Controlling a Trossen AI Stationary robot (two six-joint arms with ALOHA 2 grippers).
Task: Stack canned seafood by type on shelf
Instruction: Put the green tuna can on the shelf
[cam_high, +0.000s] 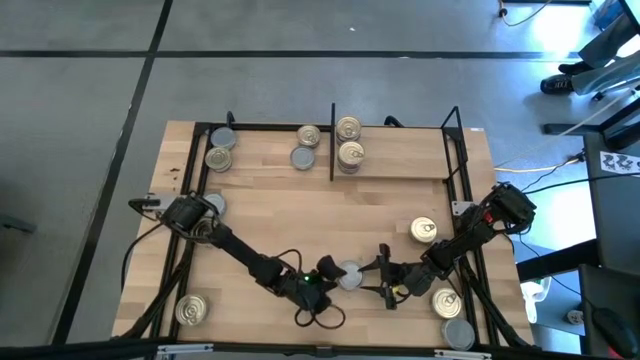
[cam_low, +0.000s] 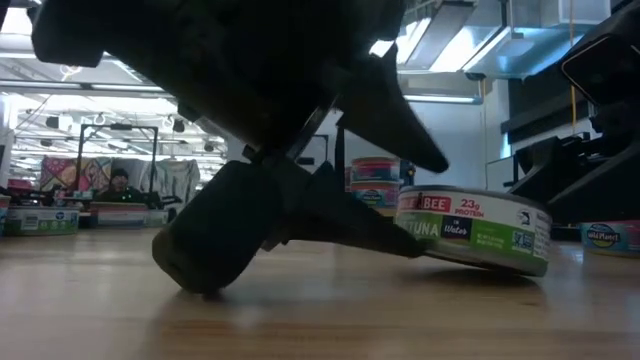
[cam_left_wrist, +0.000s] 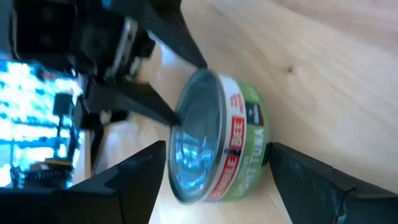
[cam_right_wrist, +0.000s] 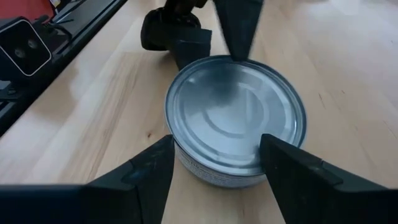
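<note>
Step in hand: both arms on one grey-lid tuna tin (cam_high: 349, 275), bottom centre of the high view, tilted on the tabletop (cam_high: 300, 215). Left gripper (cam_high: 322, 277) is open, jaws either side of it; right gripper (cam_high: 378, 278) straddles it, grip unclear. Next, probably one arm takes it alone. Shelf (cam_high: 390, 170) upper centre, with clear boards between.

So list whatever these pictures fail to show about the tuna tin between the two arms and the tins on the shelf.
- Green-labelled round metal tuna tin: in the low view the left gripper covers its left end and cuts off the brand name.
- Contact: the right gripper straddles the tin, but whether either arm's fingers press it cannot be seen.
- Tins on the light-wood shelf: labels too small in the high view to tell types.
- Stacked tins beside the black divider: count hidden from above.
</note>
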